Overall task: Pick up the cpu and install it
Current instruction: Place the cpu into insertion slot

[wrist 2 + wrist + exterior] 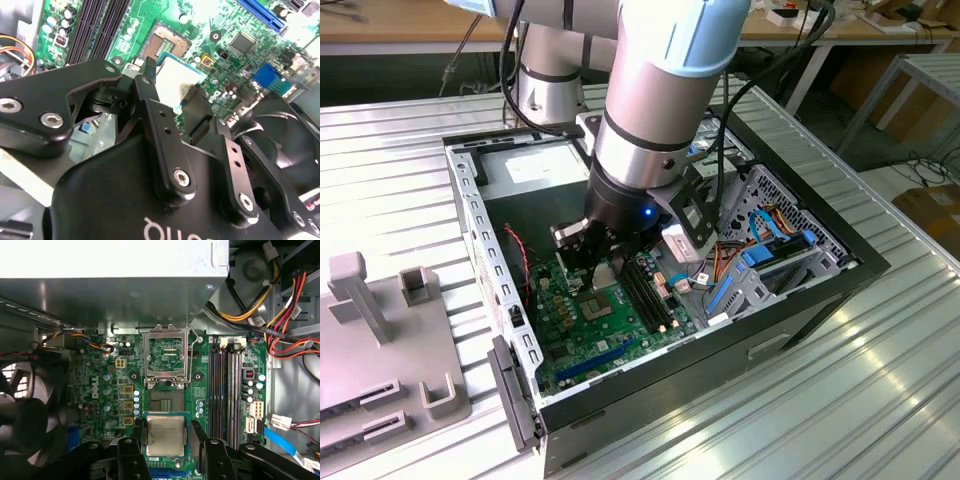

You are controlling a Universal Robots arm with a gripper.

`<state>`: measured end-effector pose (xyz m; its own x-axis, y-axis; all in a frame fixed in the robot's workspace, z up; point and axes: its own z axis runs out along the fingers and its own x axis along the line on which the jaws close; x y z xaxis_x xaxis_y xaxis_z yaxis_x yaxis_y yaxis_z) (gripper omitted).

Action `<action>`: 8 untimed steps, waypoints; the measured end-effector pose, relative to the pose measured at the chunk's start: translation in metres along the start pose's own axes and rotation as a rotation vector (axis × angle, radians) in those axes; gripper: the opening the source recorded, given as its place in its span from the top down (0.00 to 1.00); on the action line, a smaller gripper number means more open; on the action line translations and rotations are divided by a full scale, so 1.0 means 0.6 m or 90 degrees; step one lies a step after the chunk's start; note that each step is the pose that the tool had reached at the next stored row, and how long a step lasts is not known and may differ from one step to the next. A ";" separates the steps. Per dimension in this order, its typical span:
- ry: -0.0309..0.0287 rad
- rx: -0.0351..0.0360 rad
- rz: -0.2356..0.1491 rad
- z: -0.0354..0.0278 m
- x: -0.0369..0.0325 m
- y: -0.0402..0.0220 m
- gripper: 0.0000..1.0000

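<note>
The cpu (165,435) is a small square chip with a silver-grey top, and it sits between my two black fingers (196,436). My gripper (166,440) is shut on the cpu and holds it just above the green motherboard (100,385), beside the open socket (167,402). The socket's metal load frame (166,354) is swung up. In the second wrist view the cpu (176,79) shows between the fingertips of the gripper (172,85), close to the socket (165,45). In the exterior view the gripper (598,268) reaches down into the open computer case (720,370).
Black memory slots (227,390) run alongside the socket. A black fan (30,415) sits on the other side. A grey power supply (110,270) and bundles of coloured cables (280,315) crowd the case. A grey fixture (380,340) stands at the exterior view's left.
</note>
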<state>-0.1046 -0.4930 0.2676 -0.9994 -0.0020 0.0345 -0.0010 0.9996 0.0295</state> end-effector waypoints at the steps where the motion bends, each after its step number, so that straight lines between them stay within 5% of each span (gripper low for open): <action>1: 0.0000 0.0000 0.000 0.003 -0.001 0.000 0.54; 8: 0.0000 0.0000 0.000 0.027 -0.004 -0.001 0.54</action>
<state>-0.1025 -0.4930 0.2513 -0.9994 -0.0020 0.0344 -0.0010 0.9996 0.0295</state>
